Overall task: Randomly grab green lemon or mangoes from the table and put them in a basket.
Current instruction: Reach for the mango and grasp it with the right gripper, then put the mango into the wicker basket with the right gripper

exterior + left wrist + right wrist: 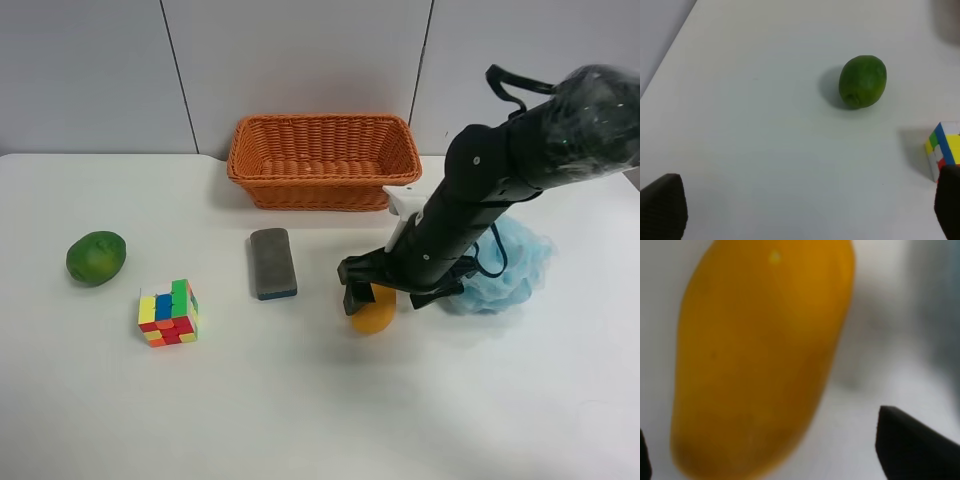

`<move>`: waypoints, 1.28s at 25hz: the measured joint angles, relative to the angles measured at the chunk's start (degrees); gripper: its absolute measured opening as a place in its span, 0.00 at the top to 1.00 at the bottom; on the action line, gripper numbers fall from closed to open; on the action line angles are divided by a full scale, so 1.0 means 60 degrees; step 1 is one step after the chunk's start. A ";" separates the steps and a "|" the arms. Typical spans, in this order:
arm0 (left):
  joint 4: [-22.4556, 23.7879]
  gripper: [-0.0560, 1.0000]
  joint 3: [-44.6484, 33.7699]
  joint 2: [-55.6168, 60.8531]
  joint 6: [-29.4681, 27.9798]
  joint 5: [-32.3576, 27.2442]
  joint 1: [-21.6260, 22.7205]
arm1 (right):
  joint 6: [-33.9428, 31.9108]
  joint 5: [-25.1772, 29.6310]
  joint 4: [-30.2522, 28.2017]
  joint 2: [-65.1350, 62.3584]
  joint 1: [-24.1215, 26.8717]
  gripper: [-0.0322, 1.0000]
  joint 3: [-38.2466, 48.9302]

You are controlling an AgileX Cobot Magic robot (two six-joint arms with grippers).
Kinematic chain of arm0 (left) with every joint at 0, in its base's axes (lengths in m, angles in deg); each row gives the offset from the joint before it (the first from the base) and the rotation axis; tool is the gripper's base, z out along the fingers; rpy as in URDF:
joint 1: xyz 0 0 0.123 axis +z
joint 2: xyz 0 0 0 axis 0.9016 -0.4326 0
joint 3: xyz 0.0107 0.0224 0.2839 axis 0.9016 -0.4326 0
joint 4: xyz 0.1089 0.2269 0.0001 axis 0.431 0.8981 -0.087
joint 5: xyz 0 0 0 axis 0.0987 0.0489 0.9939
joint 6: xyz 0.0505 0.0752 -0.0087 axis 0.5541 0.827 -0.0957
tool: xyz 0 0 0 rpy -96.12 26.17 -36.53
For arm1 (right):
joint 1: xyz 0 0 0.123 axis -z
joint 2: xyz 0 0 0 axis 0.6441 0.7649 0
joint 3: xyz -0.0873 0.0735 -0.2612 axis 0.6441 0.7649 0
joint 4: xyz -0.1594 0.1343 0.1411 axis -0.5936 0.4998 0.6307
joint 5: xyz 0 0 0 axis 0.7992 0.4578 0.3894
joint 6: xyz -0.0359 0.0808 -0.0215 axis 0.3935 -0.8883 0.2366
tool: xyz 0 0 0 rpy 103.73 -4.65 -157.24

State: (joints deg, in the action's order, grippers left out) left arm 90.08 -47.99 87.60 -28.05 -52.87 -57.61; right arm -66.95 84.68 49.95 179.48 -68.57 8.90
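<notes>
Mango (376, 316) on table (300, 410) before basket (323, 160), we see right claw (765, 440) spread open astride it, blue puff (518, 265) and grey block (272, 263) flanking, left claw (805, 210) open above lemon (863, 81), cube (168, 313) nearby.

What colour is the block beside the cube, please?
The block is dark grey with a blue edge; exterior high view shows it best.

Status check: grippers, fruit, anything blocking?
Right gripper open, jaws straddling mango, no contact. Left gripper open, empty, green lemon ahead on table. Basket holds no fruit. Grey block beside mango, apart.
</notes>
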 joint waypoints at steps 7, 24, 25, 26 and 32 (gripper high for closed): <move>0.0000 0.01 0.0000 0.0000 0.0000 0.0000 0.0000 | 0.0220 -0.0857 0.0621 0.0486 0.0000 0.12 -0.0008; 0.0000 0.01 0.0000 0.0000 0.0011 0.0000 0.0000 | 0.0476 -0.1052 0.1340 0.0496 0.0000 0.36 -0.0008; 0.0000 0.01 0.0000 0.0000 0.0011 0.0000 0.0000 | 0.0476 -0.1007 0.1349 0.0496 0.0000 0.36 -0.0008; 0.0000 0.01 0.0000 0.0000 0.0011 0.0000 0.0000 | 0.0476 -0.1002 0.1352 0.0496 0.0000 0.36 -0.0008; 0.0000 0.01 0.0000 0.0000 0.0011 0.0000 0.0000 | 0.0476 -0.0947 0.1364 0.0496 0.0000 0.36 -0.0008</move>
State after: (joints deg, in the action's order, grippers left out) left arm 90.08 -47.99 87.60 -27.99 -52.87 -57.61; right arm -64.09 79.00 58.13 182.46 -68.57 8.84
